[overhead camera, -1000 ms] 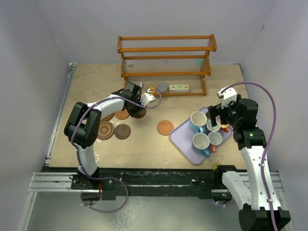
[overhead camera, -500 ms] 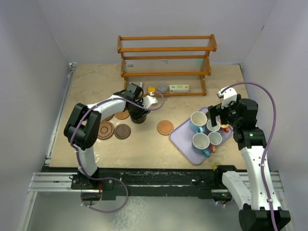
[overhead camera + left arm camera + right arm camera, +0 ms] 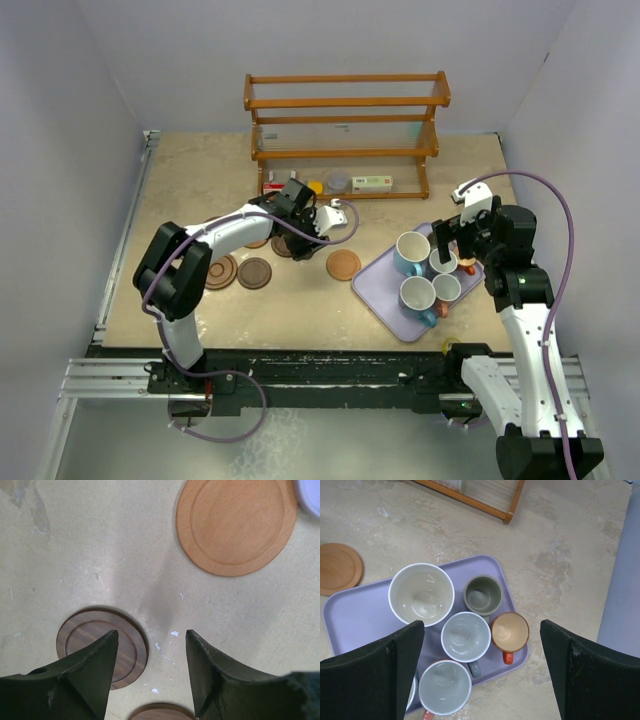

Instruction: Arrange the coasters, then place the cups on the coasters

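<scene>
Several wooden coasters lie on the table. The light orange coaster [image 3: 343, 264] [image 3: 235, 525] sits left of the tray. A dark coaster [image 3: 102, 652] lies flat partly under my left finger, and another coaster's edge [image 3: 162, 712] shows at the bottom. Two more coasters [image 3: 254, 272] [image 3: 218, 270] lie further left. My left gripper [image 3: 315, 240] [image 3: 152, 645] hovers open over bare table, holding nothing. Several cups stand on the lavender tray [image 3: 380, 285]: a large pale one [image 3: 421, 593], a grey one [image 3: 482, 595], an orange one [image 3: 510, 632]. My right gripper [image 3: 481, 627] hangs wide open above them.
A wooden rack [image 3: 345, 120] stands at the back, with a small yellow item [image 3: 315, 186] and a white box [image 3: 372, 184] under it. The tray's corner [image 3: 350, 610] lies close to the orange coaster [image 3: 337, 569]. Grey walls close in both sides.
My left gripper came down, opened and left a dark coaster flat on the table, then shifted right towards the orange coaster. The right arm has not moved.
</scene>
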`<state>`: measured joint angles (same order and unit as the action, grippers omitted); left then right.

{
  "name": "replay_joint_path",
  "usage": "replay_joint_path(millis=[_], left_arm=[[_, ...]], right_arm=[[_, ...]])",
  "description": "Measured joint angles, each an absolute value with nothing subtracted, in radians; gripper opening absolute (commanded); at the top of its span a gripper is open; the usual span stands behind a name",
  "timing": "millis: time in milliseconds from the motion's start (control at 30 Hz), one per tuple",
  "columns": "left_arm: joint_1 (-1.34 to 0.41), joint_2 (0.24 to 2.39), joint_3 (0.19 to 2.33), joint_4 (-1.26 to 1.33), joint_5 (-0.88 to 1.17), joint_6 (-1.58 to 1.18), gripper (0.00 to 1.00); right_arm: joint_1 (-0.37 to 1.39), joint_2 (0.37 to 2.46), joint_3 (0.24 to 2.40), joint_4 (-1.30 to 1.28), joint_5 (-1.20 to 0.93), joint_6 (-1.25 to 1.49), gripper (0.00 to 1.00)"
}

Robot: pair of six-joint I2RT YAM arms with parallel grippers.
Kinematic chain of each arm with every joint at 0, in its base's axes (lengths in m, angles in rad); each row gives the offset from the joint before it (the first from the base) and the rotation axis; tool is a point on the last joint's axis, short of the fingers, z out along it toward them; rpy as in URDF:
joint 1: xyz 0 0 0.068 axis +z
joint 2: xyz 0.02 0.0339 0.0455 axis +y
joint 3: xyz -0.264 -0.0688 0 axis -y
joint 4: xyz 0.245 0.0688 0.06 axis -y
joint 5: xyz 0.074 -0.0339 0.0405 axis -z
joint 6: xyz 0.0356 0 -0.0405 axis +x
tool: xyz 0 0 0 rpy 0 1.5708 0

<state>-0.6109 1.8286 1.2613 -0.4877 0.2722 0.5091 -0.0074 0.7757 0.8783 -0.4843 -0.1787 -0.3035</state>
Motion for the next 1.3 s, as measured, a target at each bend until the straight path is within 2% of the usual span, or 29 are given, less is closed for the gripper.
replay_joint_path(millis=[367, 1300], left_arm=[[-0.588, 1.805, 1.195, -0.557, 0.176, 0.634, 0.60], [-0.545, 1.864, 1.216, -0.502, 0.043, 0.697, 0.52]], right_arm=[[-0.007, 0.776, 0.878, -0.484, -0.179, -0.307, 1.00], [-0.007, 0.776, 0.878, -0.484, -0.179, -0.307, 1.00]])
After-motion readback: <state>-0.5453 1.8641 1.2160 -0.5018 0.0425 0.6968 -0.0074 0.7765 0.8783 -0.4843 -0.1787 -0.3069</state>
